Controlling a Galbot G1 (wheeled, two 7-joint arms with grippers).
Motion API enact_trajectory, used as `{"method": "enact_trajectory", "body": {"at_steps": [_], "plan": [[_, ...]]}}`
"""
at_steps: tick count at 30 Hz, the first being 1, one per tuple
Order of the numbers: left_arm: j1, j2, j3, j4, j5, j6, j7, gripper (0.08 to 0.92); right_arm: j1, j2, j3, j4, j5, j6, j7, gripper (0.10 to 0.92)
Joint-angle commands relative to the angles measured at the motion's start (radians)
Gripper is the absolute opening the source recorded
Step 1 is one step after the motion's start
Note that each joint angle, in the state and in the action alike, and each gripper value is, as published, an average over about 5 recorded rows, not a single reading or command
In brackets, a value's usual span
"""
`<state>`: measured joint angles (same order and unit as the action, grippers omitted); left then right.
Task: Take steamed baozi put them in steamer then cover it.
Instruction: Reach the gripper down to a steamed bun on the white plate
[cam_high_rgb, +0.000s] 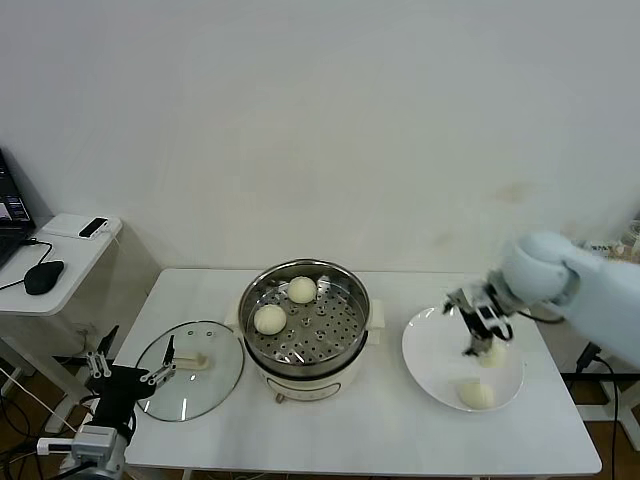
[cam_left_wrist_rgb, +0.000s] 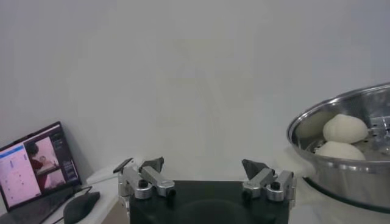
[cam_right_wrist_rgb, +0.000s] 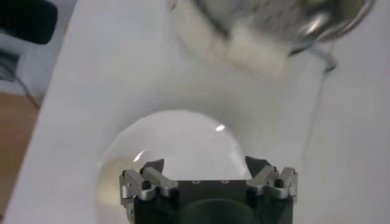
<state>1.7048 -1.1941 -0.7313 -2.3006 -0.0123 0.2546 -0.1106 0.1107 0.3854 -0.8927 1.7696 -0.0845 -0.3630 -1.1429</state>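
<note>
Left pincer: the left pincer (cam_high_rgb: 130, 372) hangs at the near left corner of the bench (cam_high_rgb: 330, 440), just off the rim of the cover, fingers spread apart with nothing between them.
Cover: the cover (cam_high_rgb: 190, 370) lies flat on the bench, left of the steamer, handle up.
Plate: a white plate (cam_high_rgb: 430, 365) sits right of the steamer; one baozi (cam_high_rgb: 478, 394) rests on its near part, another baozi (cam_high_rgb: 491, 354) farther in.
Right pincer: the right pincer (cam_high_rgb: 480, 345) reaches down over the plate at the farther bun; its wrist view shows the fingers apart above the plate (cam_right_wrist_rgb: 177, 140).
Steamer: the steamer (cam_high_rgb: 304, 325) stands mid-bench, uncovered, with two baozi (cam_high_rgb: 270, 319) (cam_high_rgb: 302, 290) on its perforated tray, toward the left and back.
Side desk: a mouse (cam_high_rgb: 44, 276) lies on it, far left.
</note>
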Motion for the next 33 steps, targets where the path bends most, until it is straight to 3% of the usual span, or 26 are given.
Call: {"method": "enact_trajectory", "body": {"at_steps": [1, 19, 33], "plan": [[0.000, 0.000, 0.003, 0.002, 0.002, 0.000, 0.000, 0.823, -0.328, -0.105, 0.181, 0.018, -0.085, 0.008, -0.005, 0.823], [0.000, -0.002, 0.002, 0.020, 0.006, 0.000, 0.000, 0.823, -0.342, 0.095, 0.202, -0.217, -0.099, 0.007, 0.016, 0.823], [-0.012, -0.002, 0.006, 0.034, 0.008, 0.002, 0.000, 0.823, -0.315, 0.144, 0.163, -0.270, -0.086, -0.017, 0.013, 0.812]]}}
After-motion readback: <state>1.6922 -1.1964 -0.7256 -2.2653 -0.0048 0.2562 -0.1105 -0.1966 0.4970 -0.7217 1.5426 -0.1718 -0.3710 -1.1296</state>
